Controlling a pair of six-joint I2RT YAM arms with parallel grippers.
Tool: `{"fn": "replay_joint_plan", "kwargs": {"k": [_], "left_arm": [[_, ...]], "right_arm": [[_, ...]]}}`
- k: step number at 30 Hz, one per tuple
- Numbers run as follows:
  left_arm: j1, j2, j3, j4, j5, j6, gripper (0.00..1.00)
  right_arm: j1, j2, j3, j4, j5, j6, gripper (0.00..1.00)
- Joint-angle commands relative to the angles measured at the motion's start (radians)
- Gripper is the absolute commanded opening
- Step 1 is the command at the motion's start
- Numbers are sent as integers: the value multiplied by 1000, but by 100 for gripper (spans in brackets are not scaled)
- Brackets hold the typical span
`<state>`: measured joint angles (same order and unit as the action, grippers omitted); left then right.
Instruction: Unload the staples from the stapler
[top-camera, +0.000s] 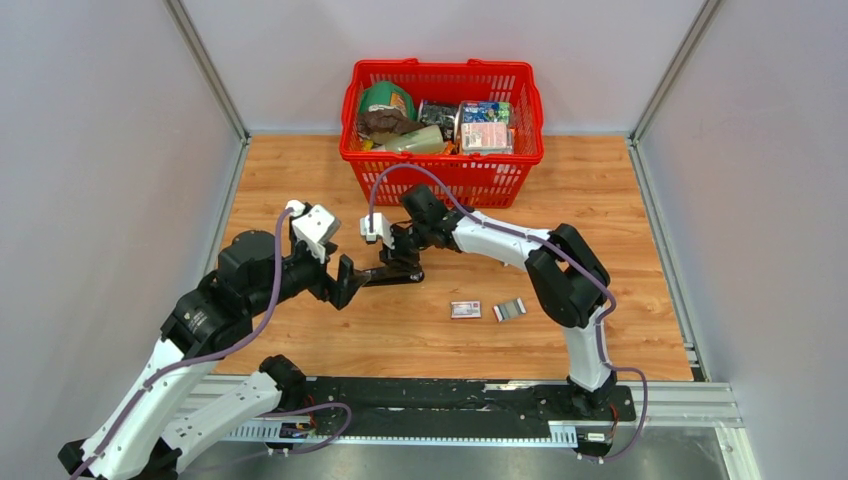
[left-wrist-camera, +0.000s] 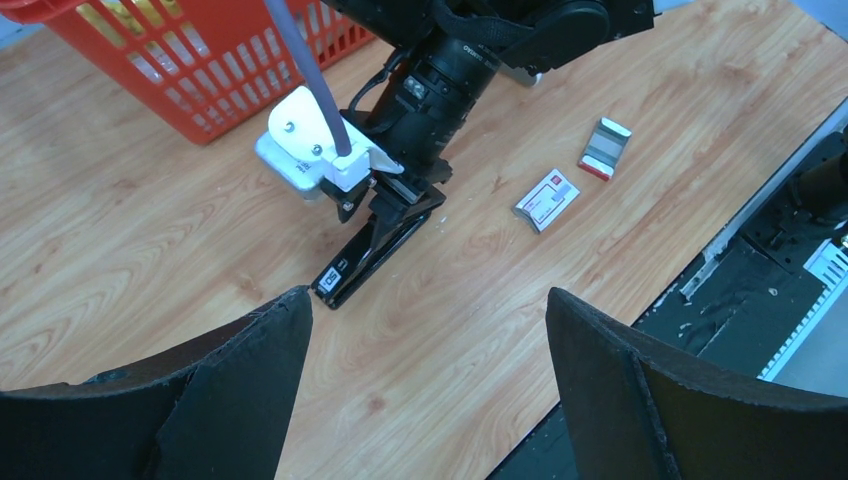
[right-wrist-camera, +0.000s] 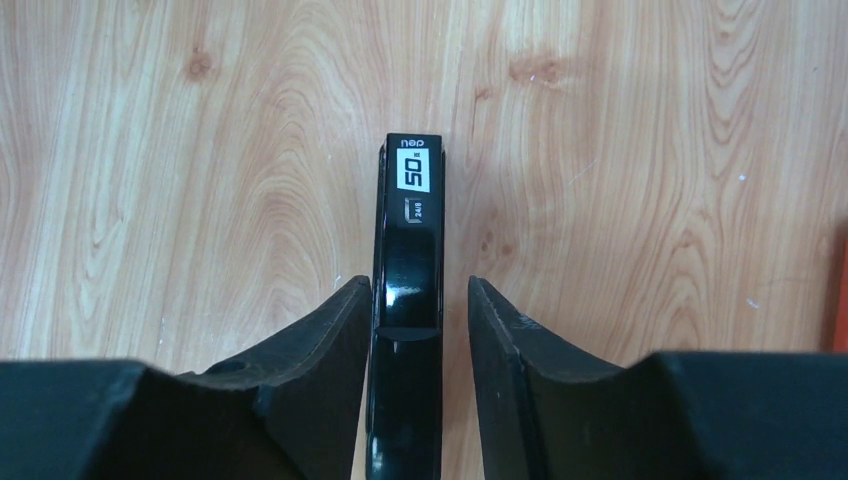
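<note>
**Right jaws astride the stapler, not clamped**

Lying flat on the wooden counter (top-camera: 300, 180), a little toward 8 o'clock of its middle: the black stapler (right-wrist-camera: 408, 230), with the white-labelled end pointing at 9 o'clock in the top view. Straddled at the opposite end by the right jaws, tips down on either side of the body. Slightly spread, not pinching: one tip close against the stapler's side, a sliver of counter showing between the other tip and the body.

Facing the stapler from 9 o'clock, near but apart: the left jaws, spread wide, nothing between them, hanging above the wood.

At 4 o'clock of the stapler, well apart from it: a small printed box (left-wrist-camera: 547, 199), lying flat. Just beside the box, at its 3 o'clock: a small grey block (left-wrist-camera: 605, 148), red at one end and white at the other. Whether staples, cannot tell.

At 12 o'clock, against the back wall: a red basket (top-camera: 470, 185), full of packets.
</note>
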<state>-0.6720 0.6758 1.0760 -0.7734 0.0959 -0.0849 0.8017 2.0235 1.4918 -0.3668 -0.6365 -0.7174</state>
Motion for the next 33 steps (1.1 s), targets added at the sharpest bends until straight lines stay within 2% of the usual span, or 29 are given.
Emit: {"fn": "replay_joint_plan", "kwargs": {"k": [1,6,9,10,15,17,21,26,33], "left_arm": [[-1,-9,-8,26,30,16,94],[-1,-19,-2,23,42,22,94],[-1,-30,-4,25,34,30,94],[-1,-35,-8,29,31,31,94],[-1,-36,-19,52,13,45,95],[-1,-27,-21,66,11,53,95],[-1,5,-22,89,13,60,95],[-1,36,-25,126,54,56,95],[-1,85,-22,146,71,63,95]], "right_arm": [[5,-35,36,54,-11,-24,45],[2,-123,-25,127,64,19,50],[-13,-227,-93,222,135,136,54],[-16,-265,-113,247,203,195,57],[-18,-370,-120,112,453,366,66],[-22,-417,-151,69,538,403,66],[-45,-525,-249,58,743,513,66],[-105,-621,-364,45,932,653,71],[-252,-626,-436,-35,946,829,70]]}}
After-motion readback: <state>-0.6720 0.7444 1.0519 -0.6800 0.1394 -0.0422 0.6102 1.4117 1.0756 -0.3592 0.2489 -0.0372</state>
